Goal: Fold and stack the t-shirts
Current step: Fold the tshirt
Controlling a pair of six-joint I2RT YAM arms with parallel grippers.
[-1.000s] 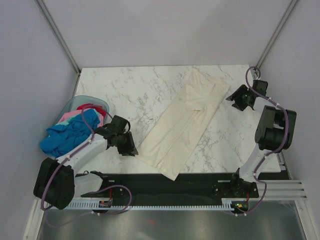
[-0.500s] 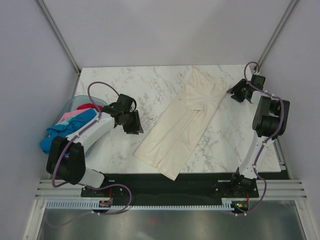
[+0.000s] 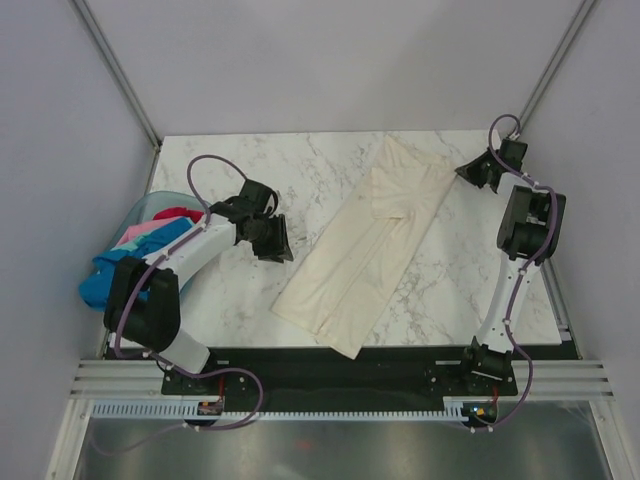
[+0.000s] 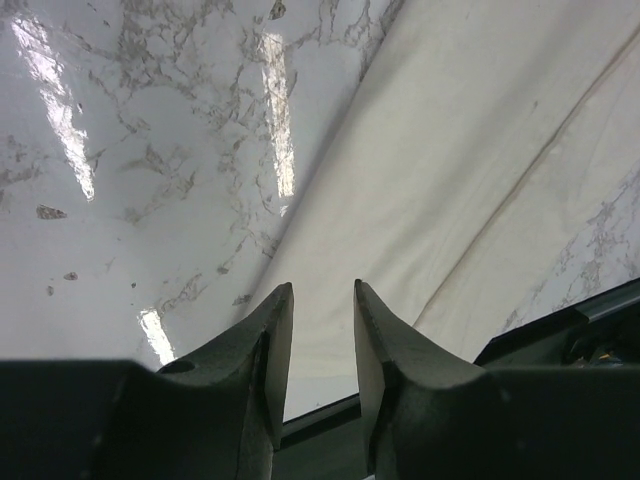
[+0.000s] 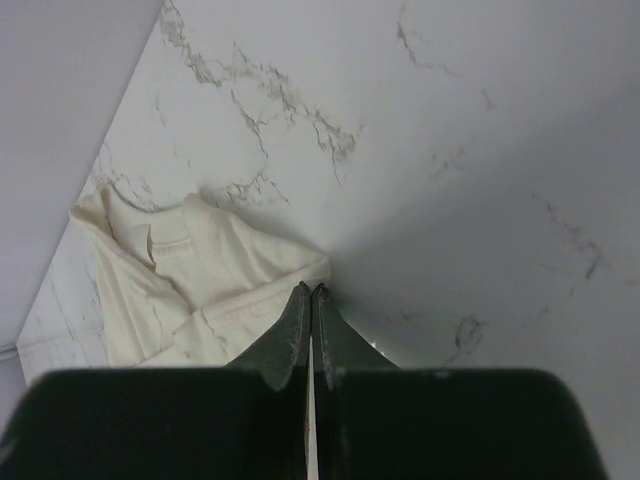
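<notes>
A cream-white t-shirt (image 3: 370,245) lies folded in a long diagonal strip across the marble table (image 3: 250,175). My right gripper (image 3: 470,172) is shut at its far right corner; in the right wrist view the fingertips (image 5: 311,290) pinch the edge of that cloth corner (image 5: 190,280). My left gripper (image 3: 275,240) hovers open just left of the strip's long edge, and nothing sits between its fingers (image 4: 323,290), with the cream cloth (image 4: 450,150) ahead of them. Bright blue (image 3: 125,275), pink (image 3: 150,232) and red (image 3: 178,213) t-shirts lie heaped at the left.
A pale blue plastic basket (image 3: 150,203) holds the coloured heap at the table's left edge. Grey walls close in the table on three sides. A black rail (image 3: 330,370) with both arm bases runs along the near edge.
My left arm swung away from the front left, out over the table toward the shirt's left edge. My right gripper moved farther back to the shirt's far corner and shut there.
</notes>
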